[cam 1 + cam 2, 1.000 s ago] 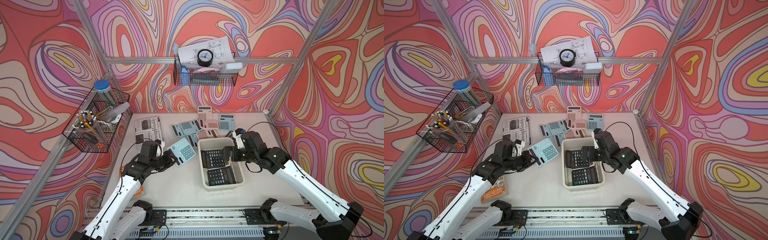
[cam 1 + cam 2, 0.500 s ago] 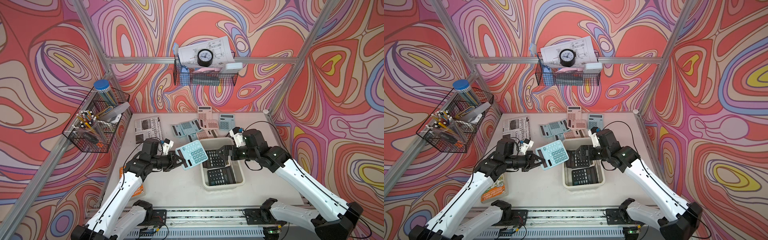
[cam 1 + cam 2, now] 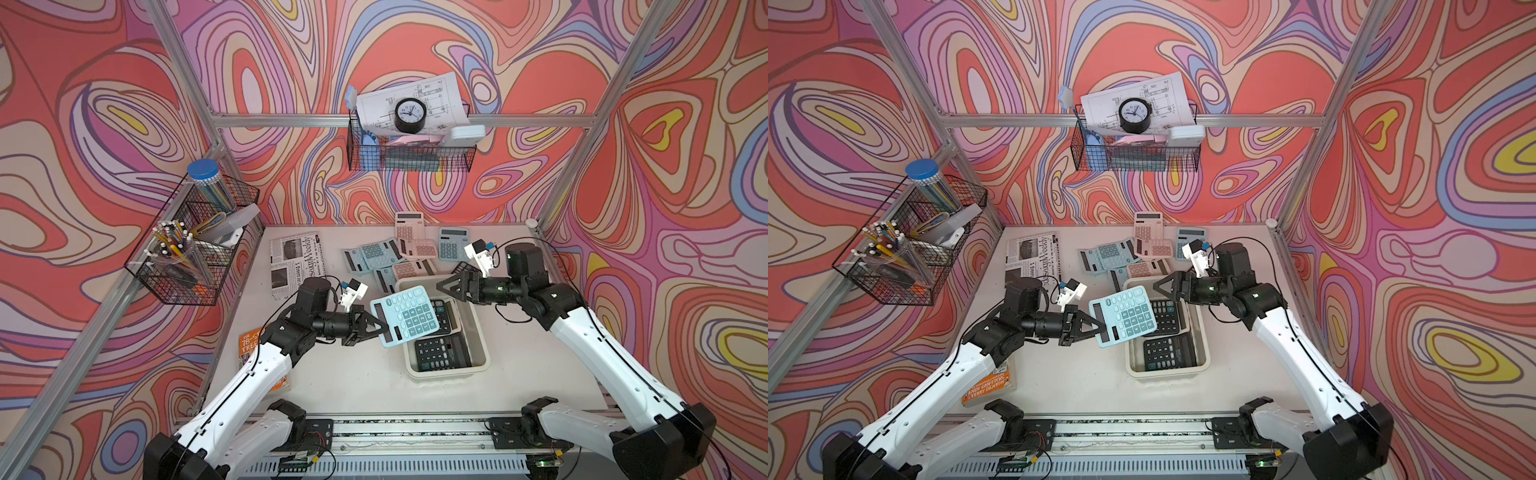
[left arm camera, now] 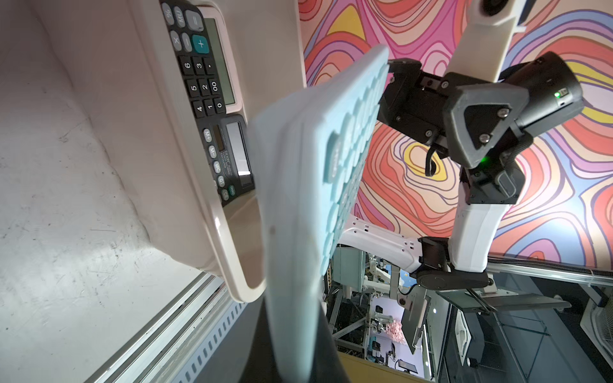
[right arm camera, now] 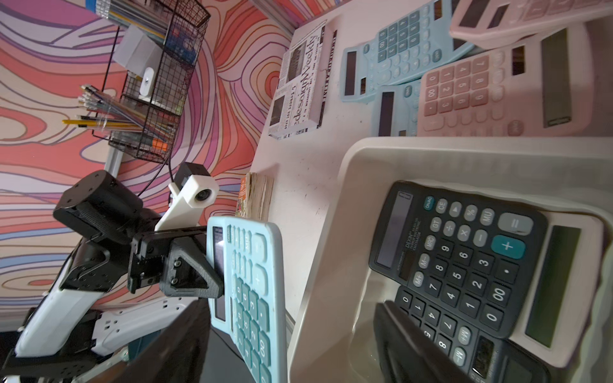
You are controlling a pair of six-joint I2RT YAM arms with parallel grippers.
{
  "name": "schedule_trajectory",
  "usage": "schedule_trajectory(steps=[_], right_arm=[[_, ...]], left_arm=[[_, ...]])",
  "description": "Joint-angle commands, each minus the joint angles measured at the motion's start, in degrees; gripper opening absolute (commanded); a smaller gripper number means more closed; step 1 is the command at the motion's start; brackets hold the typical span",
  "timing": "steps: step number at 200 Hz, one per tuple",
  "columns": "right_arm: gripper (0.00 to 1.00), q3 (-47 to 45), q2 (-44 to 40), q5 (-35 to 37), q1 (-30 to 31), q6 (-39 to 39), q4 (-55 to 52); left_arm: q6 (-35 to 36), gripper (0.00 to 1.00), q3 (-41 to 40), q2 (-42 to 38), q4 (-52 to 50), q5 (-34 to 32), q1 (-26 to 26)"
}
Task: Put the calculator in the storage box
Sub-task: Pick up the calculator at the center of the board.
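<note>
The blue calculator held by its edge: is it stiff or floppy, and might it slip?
Probably stiff: the calculator juts from the left end effector without sagging. Likely light, since an edge pinch alone carries it. It might pivot or slip: smooth plastic, held at one end, tilted.

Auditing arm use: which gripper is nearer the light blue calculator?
Left. The left gripper is shut on the light blue calculator; the right gripper hangs apart, above the storage box.

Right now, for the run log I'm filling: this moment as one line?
left gripper: jaws shut on light-blue calculator, partly over storage box rim | right gripper: jaws open, beside it | box: two black calculators
</note>
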Motion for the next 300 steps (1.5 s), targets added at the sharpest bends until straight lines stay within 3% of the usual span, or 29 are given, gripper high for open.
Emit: schedule_trajectory(steps=[1, 54, 87, 197, 213, 226, 259, 281, 300], right_arm=[[0.73, -2.7, 1.3, -11.2, -0.2, 3.2, 6.6], [0.58, -8.3, 2.0, -19.0, -0.1, 6.4, 12.3], [0.46, -9.7, 1.3, -19.8, -0.1, 6.5, 12.8], [0.22, -11.1, 1.9, -20.6, 1.4, 7.8, 15.3], [0.14, -11.1, 1.9, -20.4, 1.7, 7.7, 15.2], [0.00, -10.7, 1.6, -19.4, 1.7, 7.3, 14.1], [0.00, -8.6, 0.0, -15.9, 1.7, 5.0, 8.1], [0.00, -6.8, -2.1, -13.0, 1.7, 3.3, 2.5], [0.00, -5.4, -4.2, -9.5, 1.7, 2.2, -2.5]], left_arm=[[-1.5, 0.00, -1.0, 0.2, 6.3, 2.5, -0.6], [-3.1, 0.00, -1.3, 1.8, 9.7, 3.3, -1.5], [-3.1, 0.00, -1.4, 3.1, 11.0, 3.4, -1.8], [-4.0, 0.00, -1.4, 6.5, 14.0, 3.6, -3.5], [-4.1, 0.00, -1.4, 6.7, 14.2, 3.4, -3.5], [-4.1, 0.00, -1.3, 6.8, 14.2, 3.1, -3.6], [-1.7, 0.39, -0.2, 6.1, 9.9, 0.4, -3.6], [1.2, 0.58, 1.5, 4.9, 4.8, -2.5, -3.6], [2.5, 0.68, 2.3, 3.6, 2.4, -4.8, -3.6]])
